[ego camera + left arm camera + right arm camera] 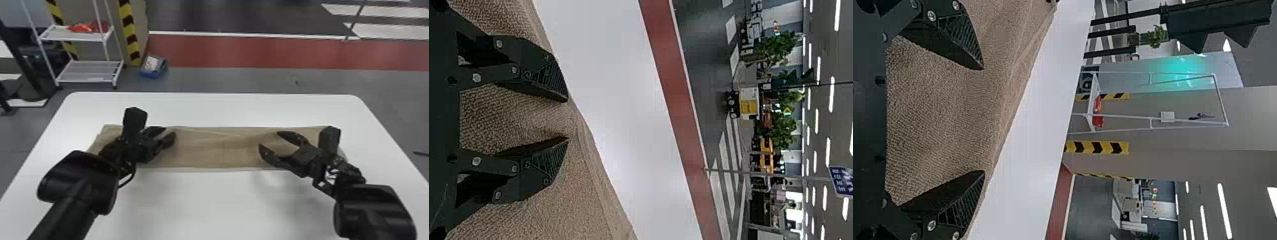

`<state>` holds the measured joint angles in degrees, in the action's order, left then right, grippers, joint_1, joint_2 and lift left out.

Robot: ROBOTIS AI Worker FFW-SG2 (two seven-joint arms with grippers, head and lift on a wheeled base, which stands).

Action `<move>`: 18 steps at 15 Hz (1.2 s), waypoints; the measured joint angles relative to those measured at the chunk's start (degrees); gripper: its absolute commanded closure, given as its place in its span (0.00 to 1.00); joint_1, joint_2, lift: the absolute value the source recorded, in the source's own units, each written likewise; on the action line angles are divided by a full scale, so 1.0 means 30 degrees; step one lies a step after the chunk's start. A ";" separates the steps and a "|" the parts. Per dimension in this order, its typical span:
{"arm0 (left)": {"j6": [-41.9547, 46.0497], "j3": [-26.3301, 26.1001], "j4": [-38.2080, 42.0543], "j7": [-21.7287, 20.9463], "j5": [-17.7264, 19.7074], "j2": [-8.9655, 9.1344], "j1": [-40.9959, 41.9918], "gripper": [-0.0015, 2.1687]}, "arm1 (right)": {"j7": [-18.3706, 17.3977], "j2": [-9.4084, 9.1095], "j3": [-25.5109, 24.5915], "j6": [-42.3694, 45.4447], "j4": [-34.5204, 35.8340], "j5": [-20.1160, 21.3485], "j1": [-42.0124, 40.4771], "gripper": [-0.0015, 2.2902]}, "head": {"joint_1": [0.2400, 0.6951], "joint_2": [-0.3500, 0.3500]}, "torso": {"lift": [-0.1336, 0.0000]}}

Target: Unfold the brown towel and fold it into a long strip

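Black arms (370,207) come nearest; left gripper (170,132) and right gripper (269,139) are released — fingers apart — over brown towel (220,150), lying like long strip.

Bright indoor | src: ceiling strip lts (832,94) | soft shadows + faint glare, white tbl (204,204)

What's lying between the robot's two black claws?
Between the left gripper and right gripper lies the middle of the brown towel, slightly wrinkled; the head view shows this.
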<state>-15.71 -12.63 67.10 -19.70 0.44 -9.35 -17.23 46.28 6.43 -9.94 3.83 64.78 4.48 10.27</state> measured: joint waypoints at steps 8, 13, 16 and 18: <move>0.0055 0.0324 0.0739 0.0154 0.0533 -0.0074 0.0678 0.30 | 0.0011 0.0152 -0.0019 -0.0035 -0.0141 0.0129 0.0051 0.07 | 1.00 0.42 | 0.15; 0.0184 0.0571 0.0915 0.0366 0.0852 -0.0103 0.0791 0.46 | 0.0011 0.0533 -0.0021 -0.0035 -0.1007 0.0166 0.0182 0.20 | 1.00 0.41 | 0.15; 0.0160 0.0895 0.0924 0.0521 0.1077 -0.0137 0.0793 0.53 | 0.0028 0.0894 -0.0030 -0.0035 -0.1385 0.0106 0.0208 0.19 | 1.00 0.41 | 0.15; 0.0115 0.1063 0.0929 0.0525 0.1160 -0.0160 0.0793 0.53 | 0.0020 0.1113 -0.0051 -0.0065 -0.1480 0.0029 0.0220 0.19 | 1.00 0.40 | 0.15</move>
<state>-15.36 -9.44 69.89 -18.13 3.92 -9.83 -14.85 46.35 9.76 -10.09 3.64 60.33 4.57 10.93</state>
